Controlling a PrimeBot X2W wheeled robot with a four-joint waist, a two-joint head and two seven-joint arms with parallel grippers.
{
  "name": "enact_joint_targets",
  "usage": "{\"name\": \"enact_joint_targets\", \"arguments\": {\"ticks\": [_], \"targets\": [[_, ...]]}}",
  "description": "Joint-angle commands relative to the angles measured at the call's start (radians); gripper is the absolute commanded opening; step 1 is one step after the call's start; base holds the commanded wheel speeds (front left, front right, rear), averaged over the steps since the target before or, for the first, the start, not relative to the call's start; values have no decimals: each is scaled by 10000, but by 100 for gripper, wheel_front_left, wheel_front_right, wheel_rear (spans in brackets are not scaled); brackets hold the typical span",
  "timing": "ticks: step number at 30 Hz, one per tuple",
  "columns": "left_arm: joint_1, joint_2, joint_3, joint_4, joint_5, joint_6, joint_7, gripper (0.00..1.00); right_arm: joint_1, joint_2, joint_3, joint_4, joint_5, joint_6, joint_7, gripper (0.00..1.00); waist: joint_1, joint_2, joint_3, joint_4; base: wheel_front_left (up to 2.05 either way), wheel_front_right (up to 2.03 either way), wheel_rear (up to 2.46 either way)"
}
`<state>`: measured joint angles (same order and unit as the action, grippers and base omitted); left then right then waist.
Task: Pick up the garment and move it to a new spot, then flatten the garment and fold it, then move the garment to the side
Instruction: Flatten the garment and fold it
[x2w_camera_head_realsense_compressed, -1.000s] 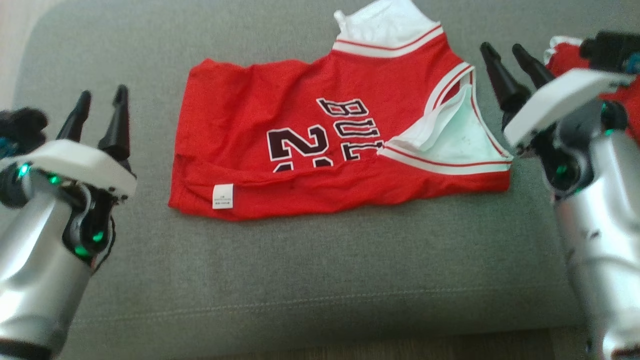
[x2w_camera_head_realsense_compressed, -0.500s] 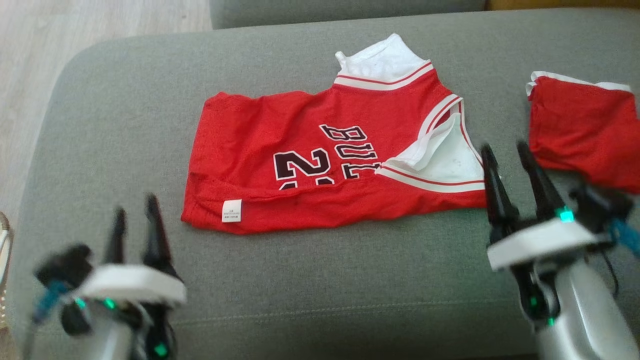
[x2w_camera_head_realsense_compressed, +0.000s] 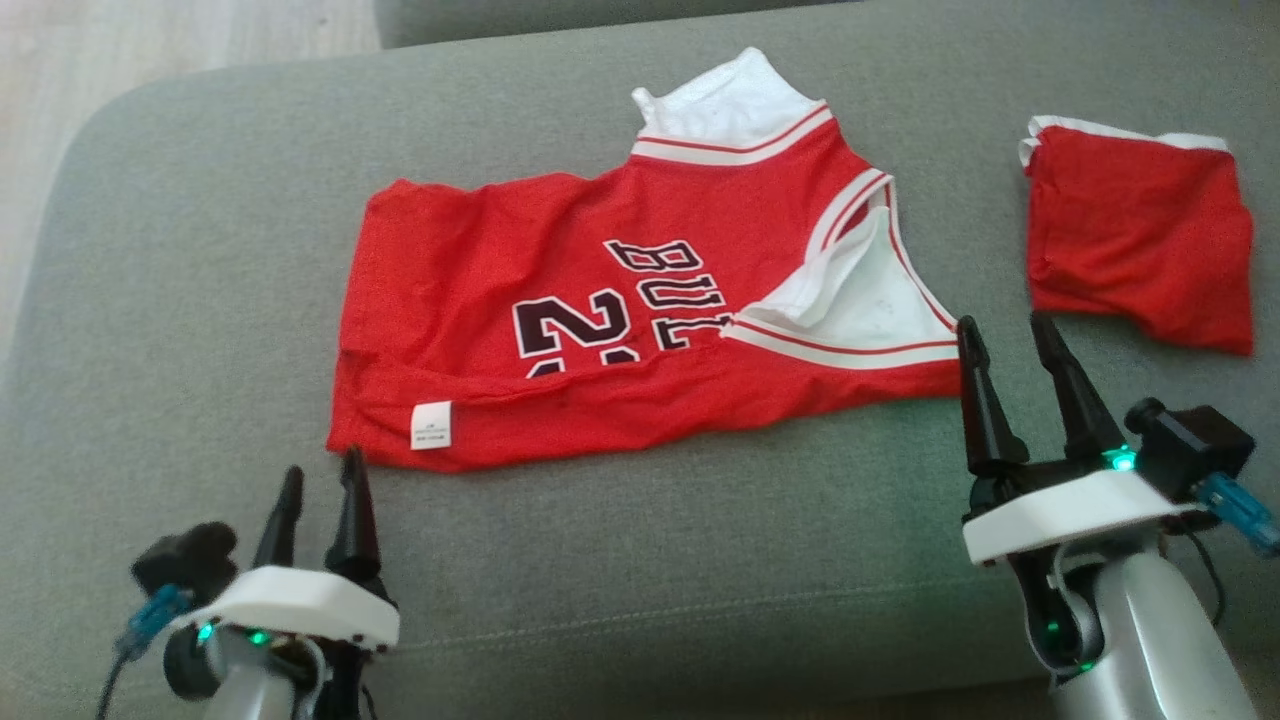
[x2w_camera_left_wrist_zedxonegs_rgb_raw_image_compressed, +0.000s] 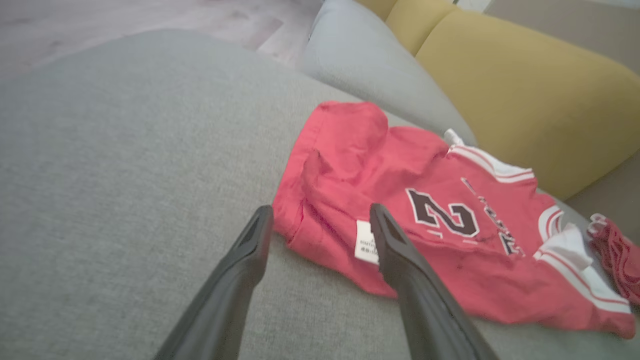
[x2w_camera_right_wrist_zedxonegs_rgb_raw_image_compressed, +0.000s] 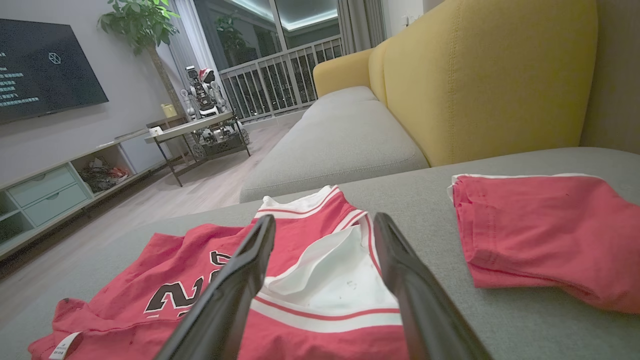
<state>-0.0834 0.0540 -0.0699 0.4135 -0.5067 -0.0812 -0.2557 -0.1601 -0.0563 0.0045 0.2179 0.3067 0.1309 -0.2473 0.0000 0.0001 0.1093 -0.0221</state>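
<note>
Left gripper (x2w_camera_head_realsense_compressed: 321, 468) and right gripper (x2w_camera_head_realsense_compressed: 1003, 325), fingers spread and empty, over the near part of a grey sofa cushion (x2w_camera_head_realsense_compressed: 650, 560); beyond, red jersey (x2w_camera_head_realsense_compressed: 600, 300) lying half-folded mid-cushion; second red garment (x2w_camera_head_realsense_compressed: 1140, 250) folded, far right, apart.

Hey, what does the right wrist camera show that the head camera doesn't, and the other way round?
The right wrist view adds the room: a television, a potted plant, a low table and the yellow sofa back. The head view adds the left gripper, jaws open, near the hem corner of the red jersey. Both share the red jersey, the folded red garment to its right, the grey cushion and the right gripper, jaws open.
</note>
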Motion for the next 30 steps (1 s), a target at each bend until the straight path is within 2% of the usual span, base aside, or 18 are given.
{"name": "enact_joint_targets", "arguments": {"ticks": [1, 3, 9, 12, 17, 23, 24, 25, 26, 30], "targets": [[-605, 44, 188, 236, 207, -51, -60, 100, -413, 55, 333, -317, -43, -2, -92, 100, 0, -1, 88, -129, 0, 0, 0], [-723, 42, 146, 526, 305, -34, -60, 100, -420, 56, 364, -290, -37, -2, -97, 100, 0, -1, 125, -181, 0, 0, 0], [-1534, 12, 496, 1996, 289, 570, -60, 100, -496, 58, 323, -239, 6, -2, -127, 100, 0, -1, 365, -525, 0, 0, 0], [-1851, 7, 644, 2493, 318, 723, -60, 100, -518, 59, 257, -240, 72, -2, -135, 100, 0, -1, 468, -646, 0, 0, 0], [-2281, 29, 726, 3177, 309, 551, -60, 100, -560, 59, 188, -250, 128, -2, -141, 100, 0, -1, 583, -790, 0, 0, 0], [-2690, 76, 792, 3950, 286, 632, -60, 100, -603, 60, 158, -296, 230, -2, -143, 100, 0, -1, 651, -892, 0, 0, 0], [-2742, 75, 803, 4032, 280, 626, -60, 66, -607, 60, 155, -273, 257, -2, -143, 100, 0, -1, 657, -890, 0, 0, 0], [-2792, 75, 798, 4092, 289, 603, -60, 18, -607, 60, 163, -220, 296, -2, -143, 100, 0, -1, 669, -882, 0, 0, 0], [-2846, 82, 805, 4083, 304, 553, -60, 0, -612, 60, 179, -158, 316, -2, -143, 100, 0, -1, 679, -861, 0, 0, 0], [-2821, 101, 1177, 3374, 443, 493, -60, 0, -764, 60, 363, 539, 940, -2, -115, 100, 0, -1, 738, -653, 0, 0, 0]]}}
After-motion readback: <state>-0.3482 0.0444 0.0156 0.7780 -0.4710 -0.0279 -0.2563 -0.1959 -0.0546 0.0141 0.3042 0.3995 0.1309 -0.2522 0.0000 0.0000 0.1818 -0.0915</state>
